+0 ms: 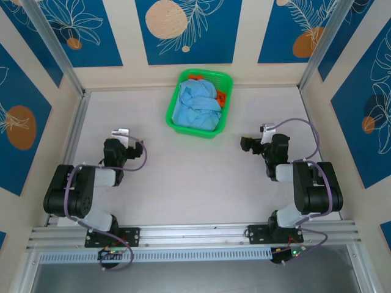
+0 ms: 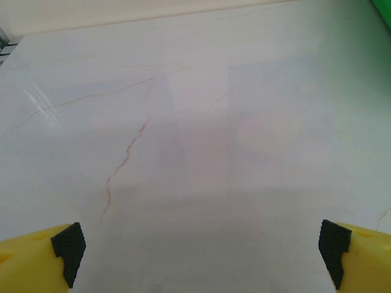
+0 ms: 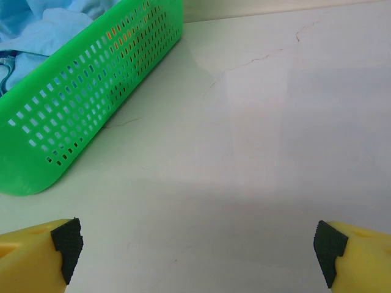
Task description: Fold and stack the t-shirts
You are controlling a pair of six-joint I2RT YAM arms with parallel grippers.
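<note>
Nearest to my overhead camera runs the grooved aluminium rail (image 1: 195, 232) that carries both arm bases, and beyond it lies the pale marbled tabletop (image 1: 195, 183). Both arms sit folded back on their own sides, well apart from each other.

On the left wrist feed, the left gripper (image 2: 198, 253) has its jaws spread as wide as I see them go. Its yellow fingers with black pads (image 2: 68, 244) sit at the two bottom corners of the frame, and between them is bare table with a thin reddish vein running through it. It has hold of nothing.

The right gripper (image 3: 198, 247) reads the same on its own feed: jaws fully apart, a black pad at each bottom corner, only tabletop in the gap and nothing gripped.

The one container is a bright green plastic mesh basket (image 1: 194, 130), standing at the far middle of the table near the back wall. Both garments are inside it. The crumpled light blue cloth t-shirt (image 1: 197, 104) takes up most of the basket and bulges above the rim. The bright orange cloth t-shirt (image 1: 222, 96) lies mostly beneath it — I see only slivers at the far edge and along the right wall.

From the right wrist the basket sits up and to the left, near that gripper but not touching it, with blue folds above its rim and a glint of orange through the slotted wall. I cannot make out any lettering on the blue fabric.
</note>
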